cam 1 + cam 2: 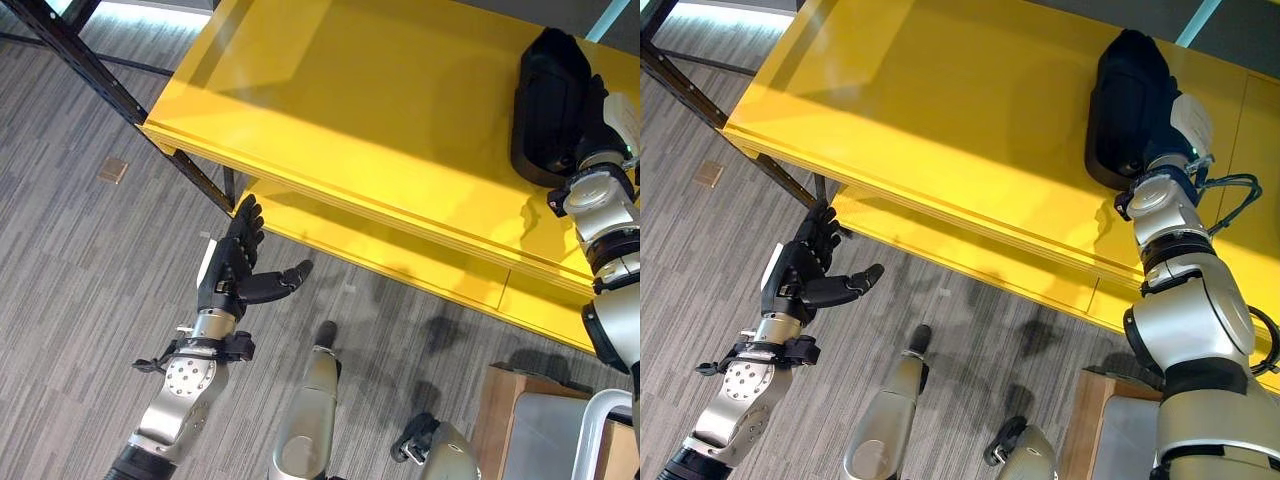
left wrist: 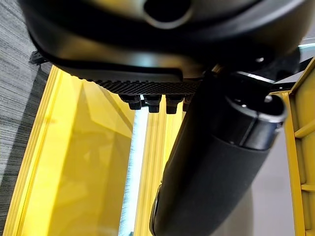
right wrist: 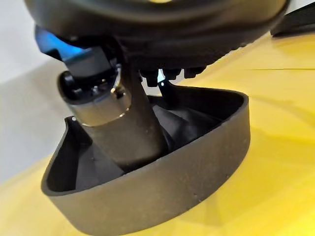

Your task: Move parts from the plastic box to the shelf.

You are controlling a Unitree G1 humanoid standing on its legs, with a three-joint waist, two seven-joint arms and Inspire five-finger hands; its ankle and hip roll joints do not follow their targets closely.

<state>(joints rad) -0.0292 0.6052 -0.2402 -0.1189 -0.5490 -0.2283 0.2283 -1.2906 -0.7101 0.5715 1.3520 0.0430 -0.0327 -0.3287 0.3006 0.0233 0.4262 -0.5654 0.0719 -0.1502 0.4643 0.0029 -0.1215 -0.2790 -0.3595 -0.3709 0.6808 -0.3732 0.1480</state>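
Observation:
A black curved shell-shaped part (image 1: 545, 100) lies on the top board of the yellow shelf (image 1: 350, 100), near its right end. My right hand (image 1: 605, 110) is on that part. In the right wrist view its thumb (image 3: 123, 132) reaches down inside the hollow of the part (image 3: 172, 191), with the fingers at the far wall, but the hand is open. My left hand (image 1: 235, 265) hangs over the floor in front of the shelf's left corner, fingers straight and thumb spread, holding nothing.
A lower yellow board (image 1: 400, 255) runs beneath the top one. The shelf's dark metal frame (image 1: 90, 70) slants across the upper left. A brown cardboard box (image 1: 505, 400) with a grey container (image 1: 545, 430) stands on the carpet at the lower right.

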